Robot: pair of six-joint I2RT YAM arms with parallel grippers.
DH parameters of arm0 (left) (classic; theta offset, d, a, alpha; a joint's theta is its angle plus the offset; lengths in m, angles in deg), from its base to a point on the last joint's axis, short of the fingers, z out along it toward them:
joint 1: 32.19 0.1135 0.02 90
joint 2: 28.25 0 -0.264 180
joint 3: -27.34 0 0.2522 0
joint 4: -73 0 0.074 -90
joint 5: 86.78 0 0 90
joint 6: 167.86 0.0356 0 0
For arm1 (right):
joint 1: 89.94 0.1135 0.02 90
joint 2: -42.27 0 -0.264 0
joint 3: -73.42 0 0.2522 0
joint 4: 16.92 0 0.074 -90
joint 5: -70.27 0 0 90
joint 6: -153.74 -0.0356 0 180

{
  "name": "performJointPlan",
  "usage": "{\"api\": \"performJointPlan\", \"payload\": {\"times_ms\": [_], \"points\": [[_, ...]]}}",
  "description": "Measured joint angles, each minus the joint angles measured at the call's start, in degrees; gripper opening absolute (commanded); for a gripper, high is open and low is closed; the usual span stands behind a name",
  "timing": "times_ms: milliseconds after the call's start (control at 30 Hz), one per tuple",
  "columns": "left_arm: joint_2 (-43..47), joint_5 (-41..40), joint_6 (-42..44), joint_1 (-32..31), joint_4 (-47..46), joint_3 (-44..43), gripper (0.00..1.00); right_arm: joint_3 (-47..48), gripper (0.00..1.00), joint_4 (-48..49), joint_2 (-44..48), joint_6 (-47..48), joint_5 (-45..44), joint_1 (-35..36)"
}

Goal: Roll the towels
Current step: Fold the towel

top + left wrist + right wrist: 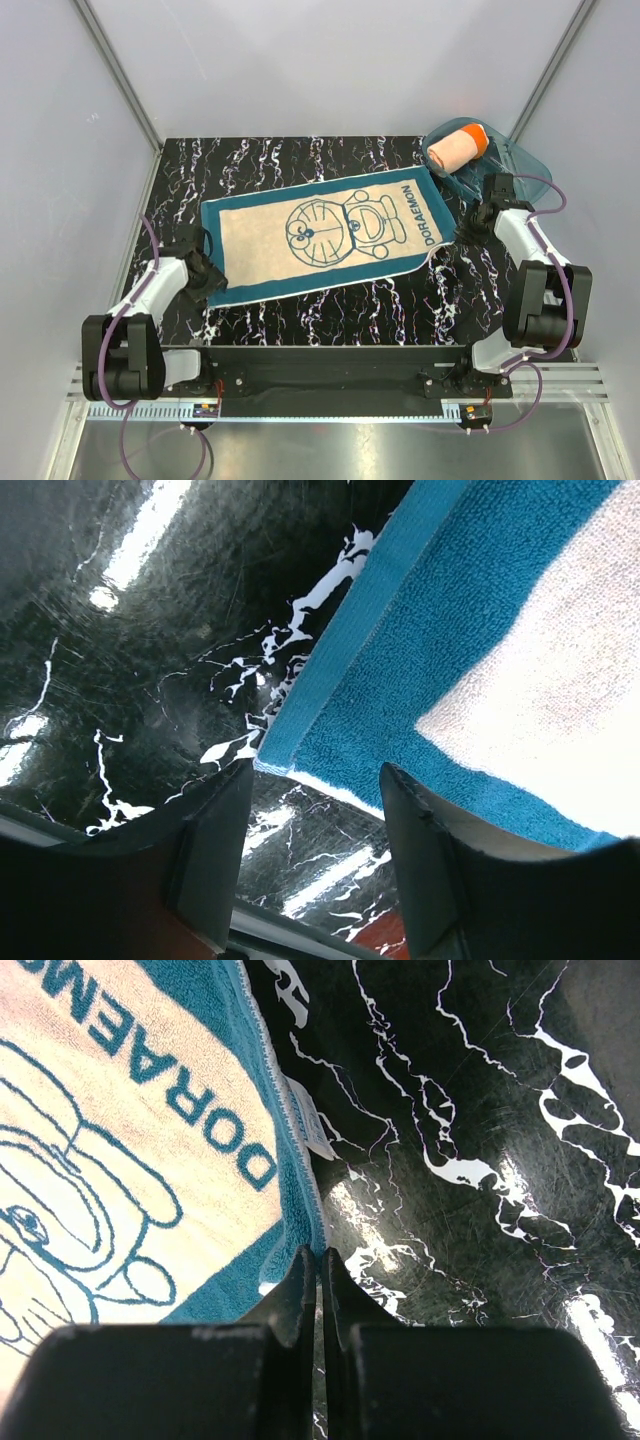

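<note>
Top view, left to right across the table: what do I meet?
First the left gripper's fingers, then the flat teal towel, then the rolled orange towel lying in the tub.

Enclosure and bench surface, seen from above.
Bench (300, 165): glossy black top with white marble-like veining, and bright glare patches from overhead light in both wrist views. Plain pale grey walls (330, 60) close it in on three sides, meeting at two slanted metal corner posts (115, 70). Ribbed light metal rail (595, 380) along the near edge, with a dull grey surface below it.
</note>
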Motion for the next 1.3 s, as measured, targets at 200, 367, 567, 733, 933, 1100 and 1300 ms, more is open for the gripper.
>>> {"api": "performJointPlan", "payload": {"times_ms": [200, 367, 567, 733, 933, 1100, 1300], "points": [[-0.66, -1.64, -1.22, -1.77, -1.88, 1.81, 0.57, 0.0, 0.0, 0.0, 0.0, 0.0, 1.03, 0.0], [-1.51, -2.64, -1.6, -1.81, -3.26, 3.32, 0.34, 0.0, 0.0, 0.0, 0.0, 0.0, 1.03, 0.0], [-1.49, -2.75, -1.7, -1.81, -5.49, 3.52, 0.0, 0.0, 0.0, -0.02, 0.0, 0.0, 1.05, 0.0], [-0.81, -2.4, -1.57, -1.84, -5.27, 3.52, 0.0, 0.0, 0.0, -0.13, 0.42, -0.15, 1.4, 0.0], [3.17, -0.48, -1.09, -1.31, -0.57, -0.04, 0.01, -0.13, 0.0, -2.56, 8.22, -1.22, 1.01, 0.0], [7.19, 3.39, 0.79, 4.39, 1.6, -3.48, 0.01, -1.95, 0.0, -4.24, 16.06, -2.19, 2.36, 0.0], [11.15, 7.37, 3.93, 10.69, 6.19, -6.67, 0.01, -6.45, 0.0, -6.88, 18.32, -2.45, 4.44, 0.0]]}}
